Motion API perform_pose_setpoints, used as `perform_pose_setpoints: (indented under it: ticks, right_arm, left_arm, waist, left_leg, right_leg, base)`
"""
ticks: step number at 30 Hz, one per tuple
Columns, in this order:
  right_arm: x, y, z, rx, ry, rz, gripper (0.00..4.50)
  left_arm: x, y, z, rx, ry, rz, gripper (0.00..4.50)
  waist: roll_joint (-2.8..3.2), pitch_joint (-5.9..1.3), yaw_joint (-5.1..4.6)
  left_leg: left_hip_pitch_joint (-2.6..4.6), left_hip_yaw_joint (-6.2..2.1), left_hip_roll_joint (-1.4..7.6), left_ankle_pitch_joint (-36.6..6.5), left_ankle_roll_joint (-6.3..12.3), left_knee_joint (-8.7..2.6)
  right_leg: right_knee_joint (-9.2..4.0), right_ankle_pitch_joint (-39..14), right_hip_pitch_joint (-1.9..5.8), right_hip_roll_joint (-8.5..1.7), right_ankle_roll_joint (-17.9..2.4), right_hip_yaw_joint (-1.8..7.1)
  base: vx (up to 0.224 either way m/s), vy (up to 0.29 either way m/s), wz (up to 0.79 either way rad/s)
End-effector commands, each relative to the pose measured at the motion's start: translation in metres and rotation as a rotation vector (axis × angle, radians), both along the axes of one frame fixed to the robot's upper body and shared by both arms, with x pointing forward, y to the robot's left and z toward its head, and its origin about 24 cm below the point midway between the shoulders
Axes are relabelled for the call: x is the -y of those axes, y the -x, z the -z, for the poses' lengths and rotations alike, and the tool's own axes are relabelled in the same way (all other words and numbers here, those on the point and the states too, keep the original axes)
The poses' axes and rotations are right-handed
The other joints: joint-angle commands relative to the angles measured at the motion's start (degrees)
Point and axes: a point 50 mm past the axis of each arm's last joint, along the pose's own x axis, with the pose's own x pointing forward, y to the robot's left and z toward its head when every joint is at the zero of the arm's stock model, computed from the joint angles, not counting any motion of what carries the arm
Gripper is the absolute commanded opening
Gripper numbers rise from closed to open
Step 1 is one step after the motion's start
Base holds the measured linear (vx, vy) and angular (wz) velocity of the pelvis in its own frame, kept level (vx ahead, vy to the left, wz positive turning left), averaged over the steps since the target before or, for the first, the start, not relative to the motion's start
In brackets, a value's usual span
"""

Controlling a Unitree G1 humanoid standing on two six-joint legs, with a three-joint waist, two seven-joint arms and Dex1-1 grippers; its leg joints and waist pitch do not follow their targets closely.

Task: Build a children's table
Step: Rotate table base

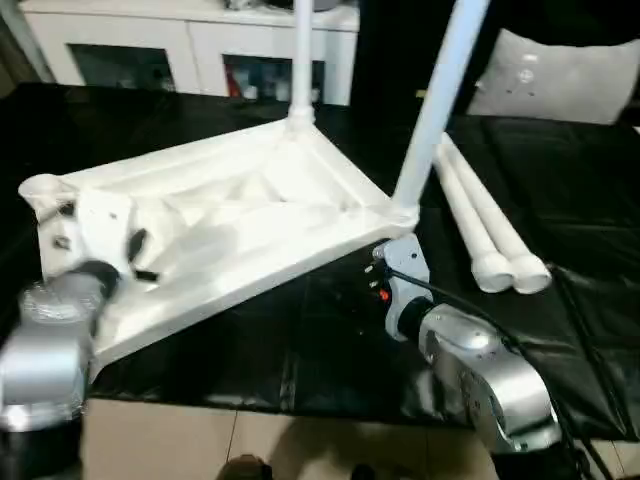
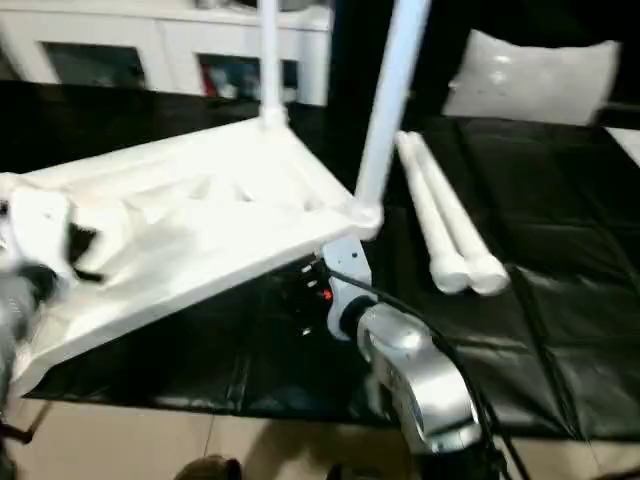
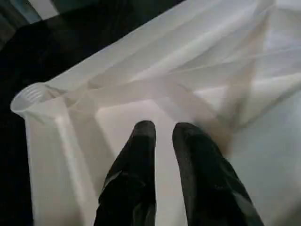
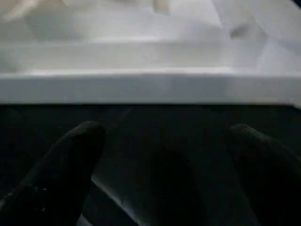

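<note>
Children's table lies upside down and tilted on the black surface, ribbed underside up, with two tube legs standing in its far corner sockets. Two more legs lie side by side on the surface, near the table's right corner. The left wrist view shows the left claw over the ribbed underside beside an empty corner socket, fingers nearly together; it seems to hold nothing. The right wrist view shows the right claw spread wide just before the table's rim, over the surface.
</note>
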Motion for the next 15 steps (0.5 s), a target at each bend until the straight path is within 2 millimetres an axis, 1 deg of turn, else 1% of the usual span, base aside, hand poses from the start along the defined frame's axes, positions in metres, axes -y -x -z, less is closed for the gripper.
perform_pose_setpoints:
  ticks: [1,2,3,4,5,6,7,8,9,10,11,12,13,14,15]
  right_arm:
    - [-0.003,-0.007,0.0,0.004,0.026,0.004,4.5]
    - [-0.003,-0.009,0.0,0.002,0.031,0.005,4.5]
    - [-0.004,-0.011,0.002,-0.007,0.037,0.005,4.5]
    - [-0.005,-0.013,0.004,-0.016,0.043,0.003,4.5]
    - [-0.006,-0.015,0.006,-0.022,0.053,0.003,4.5]
    - [-0.007,-0.018,0.008,-0.031,0.062,0.007,4.5]
    - [-0.009,-0.021,0.011,-0.032,0.07,0.012,4.5]
    - [-0.011,-0.024,0.011,-0.03,0.069,0.014,4.5]
    - [-0.013,-0.025,0.011,-0.028,0.068,0.015,4.5]
    - [-0.014,-0.027,0.012,-0.03,0.062,0.016,4.5]
    - [-0.016,-0.028,0.012,-0.034,0.056,0.016,4.5]
    - [-0.019,-0.031,0.013,-0.037,0.058,0.014,4.5]
    - [-0.019,-0.031,0.013,-0.037,0.058,0.014,4.5]
    - [-0.02,-0.032,0.013,-0.039,0.059,0.014,4.5]
    - [-0.021,-0.033,0.014,-0.04,0.06,0.014,4.5]
  left_arm:
    - [-0.006,-0.008,0.006,-0.031,-0.051,0.024,1.07]
    - [-0.01,-0.011,0.007,-0.035,-0.062,0.012,1.07]
    - [-0.013,-0.016,0.007,-0.042,-0.075,0.016,1.07]
    - [-0.015,-0.02,0.008,-0.051,-0.068,0.027,1.07]
    - [-0.016,-0.024,0.01,-0.063,-0.056,0.036,1.07]
    - [-0.016,-0.029,0.015,-0.084,-0.055,0.065,1.07]
    - [-0.019,-0.033,0.02,-0.111,-0.061,0.071,1.07]
    - [-0.021,-0.035,0.023,-0.125,-0.086,0.072,1.07]
    - [-0.022,-0.036,0.025,-0.132,-0.103,0.07,1.07]
    - [-0.023,-0.037,0.027,-0.145,-0.12,0.075,1.07]
    - [-0.023,-0.038,0.029,-0.158,-0.13,0.084,1.07]
    - [-0.023,-0.037,0.033,-0.202,-0.141,0.108,1.07]
    - [-0.023,-0.037,0.033,-0.206,-0.141,0.111,1.07]
    - [-0.022,-0.036,0.035,-0.232,-0.143,0.13,1.07]
    - [-0.021,-0.035,0.038,-0.271,-0.141,0.163,1.07]
  waist:
    - [1.14,-3.27,0.06]
    - [1.23,-3.27,-0.03]
    - [1.14,-3.37,-0.13]
    - [1.22,-3.38,-0.04]
    - [1.29,-3.58,0.14]
    - [1.15,-3.67,0.25]
    - [1.28,-3.62,0.32]
    - [1.39,-4.03,0.48]
    - [1.14,-4.3,0.41]
    - [1.25,-4.49,0.54]
    - [1.61,-4.79,0.47]
    - [1.53,-5.47,0.52]
    - [1.46,-5.43,0.46]
    - [1.31,-5.49,0.44]
    - [1.48,-5.44,0.45]
  left_leg:
    - [0.75,-1.79,3.9,-20.3,-1.15,-5.22]
    - [0.65,-1.76,3.86,-22.1,-1.61,-5.18]
    - [0.35,-1.86,4.15,-21.9,-2.11,-5.35]
    - [0.33,-1.82,4.1,-21.6,-2.01,-5.35]
    - [1.01,-1.51,4.11,-21.6,-2.06,-5.11]
    - [0.67,-1.46,4.25,-19.7,-1.96,-5.14]
    - [0.52,-1.34,4.03,-18.8,-1.64,-5.15]
    - [0.63,-1.15,4.1,-17.4,-1.75,-5.0]
    - [-0.16,-1.17,4.36,-13.7,-1.55,-5.06]
    - [-0.23,-1.01,4.42,-11.8,-1.34,-4.96]
    - [-0.14,-0.83,4.48,-9.2,-1.04,-4.74]
    - [-0.36,-0.67,4.49,-3.8,-0.61,-4.24]
    - [-0.29,-0.46,4.41,-1.9,-0.2,-4.07]
    - [-0.4,-0.15,4.21,0.8,1.04,-3.75]
    - [-0.45,0.05,4.16,1.7,2.0,-3.6]
  right_leg:
    - [-5.19,-22.5,1.43,-5.99,-5.9,3.96]
    - [-5.26,-24.5,1.26,-6.12,-5.6,4.03]
    - [-5.0,-22.7,1.4,-6.22,-6.2,4.16]
    - [-5.01,-22.0,1.26,-6.11,-6.3,4.19]
    - [-5.03,-20.7,0.74,-6.23,-6.9,4.48]
    - [-4.63,-18.2,0.98,-6.31,-7.9,4.59]
    - [-4.77,-17.8,0.89,-6.18,-8.0,4.58]
    - [-4.34,-15.5,0.98,-6.29,-8.6,4.77]
    - [-3.65,-10.9,1.73,-6.4,-9.4,4.74]
    - [-3.42,-8.6,1.79,-6.42,-9.7,4.67]
    - [-2.87,-3.2,1.59,-6.21,-10.9,4.65]
    - [-1.75,5.1,2.14,-6.23,-12.6,4.52]
    - [-1.59,8.0,1.93,-6.04,-13.4,4.45]
    - [-1.2,12.0,2.14,-6.07,-14.4,4.4]
    - [-1.18,13.2,2.12,-6.14,-14.9,4.38]
  base:
    - [0.0,0.0,0.0]
    - [0.0,0.0,0.0]
    - [0.0,0.0,0.0]
    - [0.0,0.0,0.0]
    - [0.0,0.0,0.0]
    - [0.0,0.0,0.0]
    - [0.0,0.0,0.0]
    - [0.0,0.0,0.0]
    - [0.0,0.0,0.0]
    - [0.063,-0.005,-0.05]
    - [0.071,-0.005,-0.05]
    - [0.071,-0.005,-0.05]
    - [0.064,-0.004,-0.04]
    - [0.0,0.0,0.0]
    - [0.0,0.0,0.0]
